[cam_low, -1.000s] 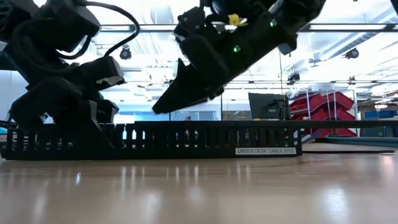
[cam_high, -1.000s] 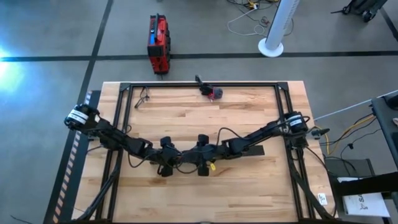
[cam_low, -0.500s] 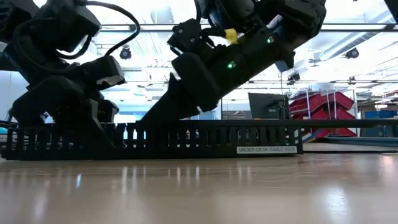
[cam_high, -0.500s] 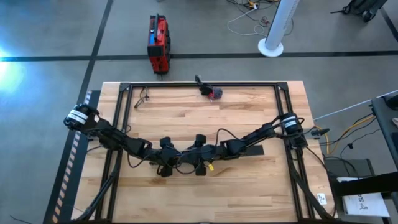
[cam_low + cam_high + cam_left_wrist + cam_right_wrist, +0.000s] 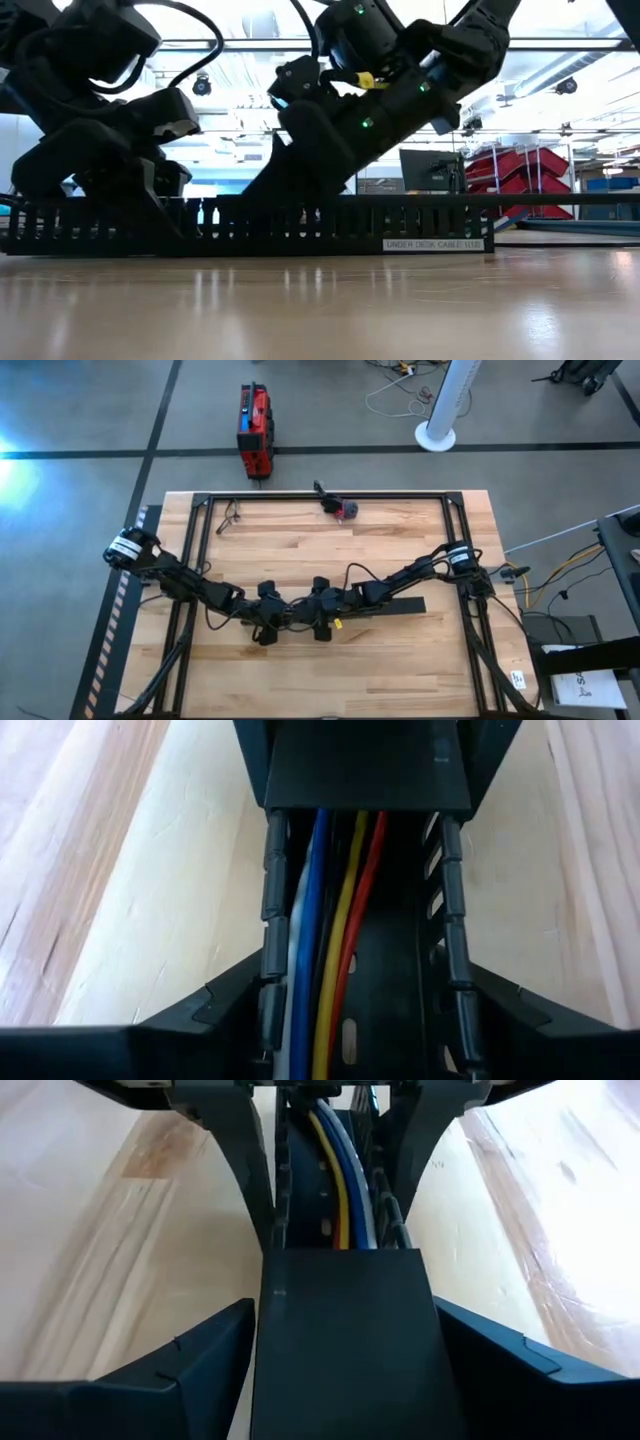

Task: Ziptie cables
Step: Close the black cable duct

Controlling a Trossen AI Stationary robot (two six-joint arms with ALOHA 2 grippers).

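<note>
A long black slotted cable tray (image 5: 400, 605) lies flat on the wooden table, also seen in the low view (image 5: 300, 225). The cables (image 5: 335, 920), blue, yellow, red and white, run along its channel (image 5: 340, 1170). My left gripper (image 5: 283, 616) is part open across the tray near its left end (image 5: 360, 1020). My right gripper (image 5: 306, 610) stands open just to the right of it. Its fingers (image 5: 200, 1360) flank a flat black covered stretch of the tray (image 5: 345, 1340). My left gripper has the tray between its two fingers (image 5: 210, 1015), one against each slotted side wall (image 5: 268, 1010). The fingers slant down from the table's left and lie along the tray. The tray rests flat on the table. My right gripper's fingers stand close beside the tray's covered stretch; whether they touch it, I cannot tell.
A black frame of rails (image 5: 320, 495) runs around the table top. A small dark and red object (image 5: 342, 510) lies by the far rail. A red case (image 5: 254, 430) and a white pedestal (image 5: 437, 432) stand on the floor beyond. Bare wood lies near the front edge.
My right gripper has come down. It hung above the tray a second ago, and now its fingers reach down on either side of it. My left gripper has stayed in place, but the tray's right end has shifted slightly toward the front.
</note>
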